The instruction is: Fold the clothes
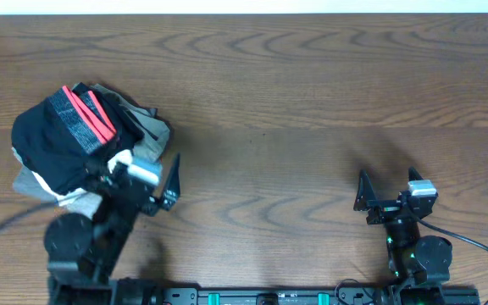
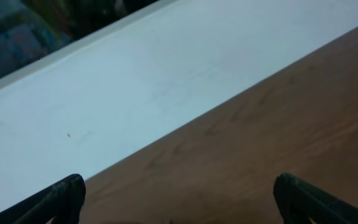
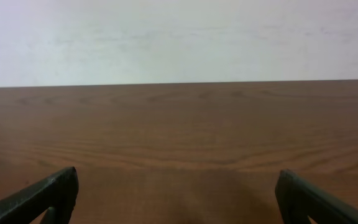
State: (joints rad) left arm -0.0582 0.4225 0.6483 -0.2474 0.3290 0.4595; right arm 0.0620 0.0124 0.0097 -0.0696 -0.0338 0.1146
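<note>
Spread wide at left gripper (image 2: 179,186), gripping nothing, touching nothing. Same at right gripper (image 3: 178,186), above table (image 3: 179,130). As for leggings (image 1: 58,140): bundled atop heap (image 1: 36,182), table's left, beside left gripper.

**Navy-black, coral and grey on brown wood grain**

The leggings (image 1: 53,140), bundled near the desk's left edge, are dark navy-black. Their waistband (image 1: 94,114) shows coral-red stripes beside a heathered grey band (image 1: 74,127). Under them the heap of garments (image 1: 149,127) shows khaki toward the desk's middle, and pale grey and white toward the near-left corner. The desk (image 1: 295,102) is mid-brown wood with darker wavy grain, and beyond its far edge the wall (image 3: 179,37) is plain white. The left gripper (image 2: 179,199) and the right gripper (image 3: 178,196) have black fingers. A silver-white part (image 1: 146,172) shows on the left wrist, and small green lights (image 1: 401,250) glow on the black right arm at the near edge
</note>
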